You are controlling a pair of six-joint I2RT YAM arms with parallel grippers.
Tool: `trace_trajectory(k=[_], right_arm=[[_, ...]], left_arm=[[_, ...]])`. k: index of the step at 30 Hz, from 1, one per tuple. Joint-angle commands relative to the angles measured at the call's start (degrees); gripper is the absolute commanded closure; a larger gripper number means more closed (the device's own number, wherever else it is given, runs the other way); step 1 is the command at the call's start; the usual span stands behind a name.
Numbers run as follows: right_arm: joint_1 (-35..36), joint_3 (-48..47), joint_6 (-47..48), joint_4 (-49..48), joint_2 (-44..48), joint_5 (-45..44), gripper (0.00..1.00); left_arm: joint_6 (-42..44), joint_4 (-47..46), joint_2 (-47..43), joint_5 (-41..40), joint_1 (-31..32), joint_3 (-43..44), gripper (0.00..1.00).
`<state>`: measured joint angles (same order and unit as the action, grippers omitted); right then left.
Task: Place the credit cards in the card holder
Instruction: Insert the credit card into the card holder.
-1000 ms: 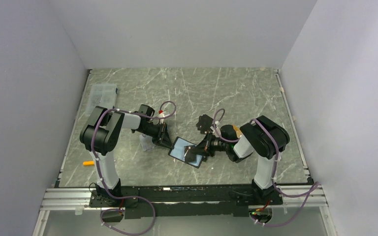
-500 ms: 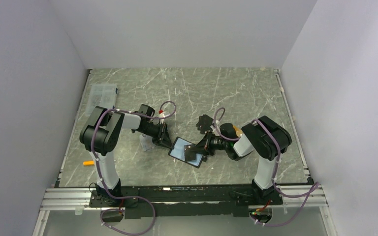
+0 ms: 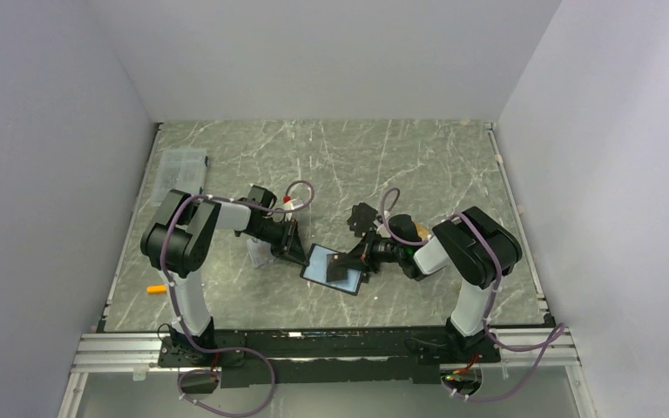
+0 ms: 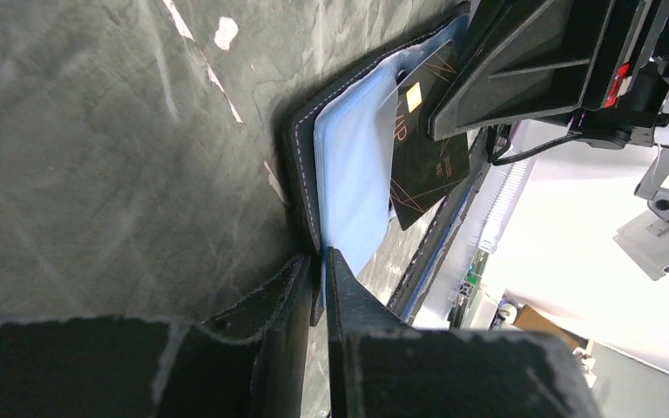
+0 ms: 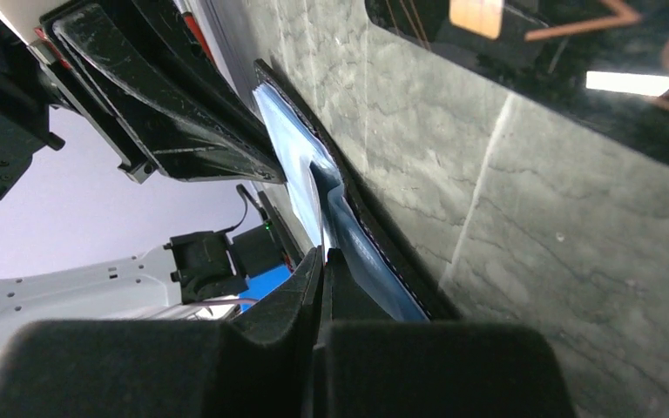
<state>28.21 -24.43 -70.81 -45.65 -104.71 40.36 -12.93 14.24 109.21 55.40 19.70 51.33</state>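
Left claw (image 4: 320, 261) is clamped tight on one edge of the wallet (image 4: 348, 174), which lies open on the tabletop (image 3: 418, 165) with its bluish pockets facing up. Right claw (image 5: 322, 252) sits at the wallet's opposite side, fingers squeezed almost together on a thin edge. That looks like the black card (image 4: 427, 148), gold chip showing, slanted across the wallet's pockets with a corner past the wallet's rim. Off beside the wallet, a second card (image 5: 575, 61), also black, lies flat on the tabletop.
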Motion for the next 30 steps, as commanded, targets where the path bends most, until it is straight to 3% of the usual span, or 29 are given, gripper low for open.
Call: trace_trajectory(k=[1, 12, 30], right_arm=[[0.2, 1.1, 1.3, 1.8, 2.3, -4.8, 1.0], [5.0, 2.8, 3.0, 2.8, 4.6, -11.1, 1.0], [3.7, 0.7, 13.5, 10.0, 6.3, -12.5, 1.0]], left_arm=[[0.2, -0.8, -1.6, -1.8, 0.9, -1.9, 0.83], [-4.0, -5.6, -1.5, 2.0, 2.0, -4.4, 0.82], [-3.2, -4.8, -0.7, 2.0, 2.0, -3.7, 0.83]])
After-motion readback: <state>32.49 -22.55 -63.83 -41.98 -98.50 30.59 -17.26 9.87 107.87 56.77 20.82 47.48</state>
